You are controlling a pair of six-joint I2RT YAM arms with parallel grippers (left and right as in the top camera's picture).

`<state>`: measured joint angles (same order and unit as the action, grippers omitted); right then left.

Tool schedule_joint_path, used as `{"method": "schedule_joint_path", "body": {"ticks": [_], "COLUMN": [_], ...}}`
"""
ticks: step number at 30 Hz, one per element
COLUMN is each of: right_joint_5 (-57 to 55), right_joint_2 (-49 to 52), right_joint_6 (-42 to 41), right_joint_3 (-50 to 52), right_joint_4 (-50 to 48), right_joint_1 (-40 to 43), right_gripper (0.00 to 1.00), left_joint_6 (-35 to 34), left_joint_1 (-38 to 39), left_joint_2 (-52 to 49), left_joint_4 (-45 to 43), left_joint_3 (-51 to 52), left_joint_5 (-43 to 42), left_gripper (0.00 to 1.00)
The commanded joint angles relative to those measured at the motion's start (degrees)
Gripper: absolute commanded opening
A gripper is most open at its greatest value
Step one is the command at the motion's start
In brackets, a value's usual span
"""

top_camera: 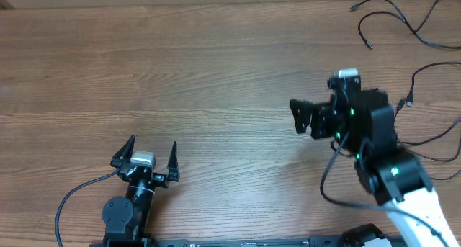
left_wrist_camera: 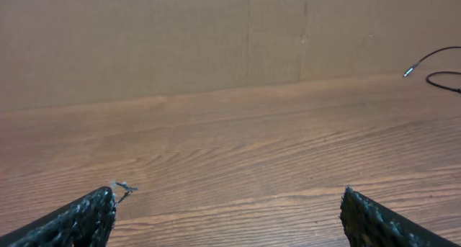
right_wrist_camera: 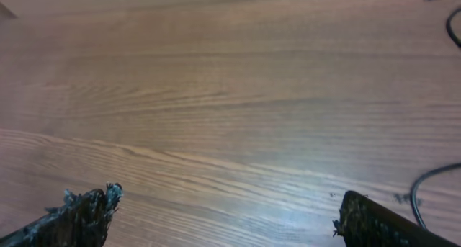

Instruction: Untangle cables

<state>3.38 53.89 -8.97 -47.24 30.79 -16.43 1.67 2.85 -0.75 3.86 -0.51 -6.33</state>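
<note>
While the cables [top_camera: 414,32] lie loose at the far right corner of the table [top_camera: 216,60], your left tool [top_camera: 153,142] and right tool [top_camera: 295,116] both hang released and empty (the right one nearer), apparently poised before any reach.

The left gripper [top_camera: 152,149] sits near the front edge of the table [top_camera: 216,67], its jaws spread wide and empty, pointing to the far edge. The right gripper [top_camera: 296,116], jaws also spread, points down toward the far edge.
</note>
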Motion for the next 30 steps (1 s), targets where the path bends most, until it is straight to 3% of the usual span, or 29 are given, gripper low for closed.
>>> {"method": "schedule_joint_path", "body": {"ticks": [1,10,20,30], "right_joint_5": [-0.3,-0.1,0.0,-0.4], "right_joint_2": [-6.2,-23.2,-40.7,-51.6], "right_joint_6": [0.3,0.3,0.2,0.1], "right_joint_3": [7.0,26.5,38.9,43.5], "right_joint_4": [-4.5,-17.3,-18.1,-18.5], "right_joint_1": [1.7,5.8,9.8,9.8], "right_gripper": [1.0,1.0,1.0,1.0], "left_joint_6": [0.0,0.0,0.0,0.0], "left_joint_1": [-0.4,-0.4,-0.4,-0.4], "left_joint_2": [0.5,0.5,0.5,0.5], "left_joint_4": [0.2,0.2,0.2,0.2], "left_joint_3": [0.2,0.2,0.2,0.2], "left_joint_5": [0.8,0.8,0.8,0.8], "left_gripper": [1.0,1.0,1.0,1.0]}}
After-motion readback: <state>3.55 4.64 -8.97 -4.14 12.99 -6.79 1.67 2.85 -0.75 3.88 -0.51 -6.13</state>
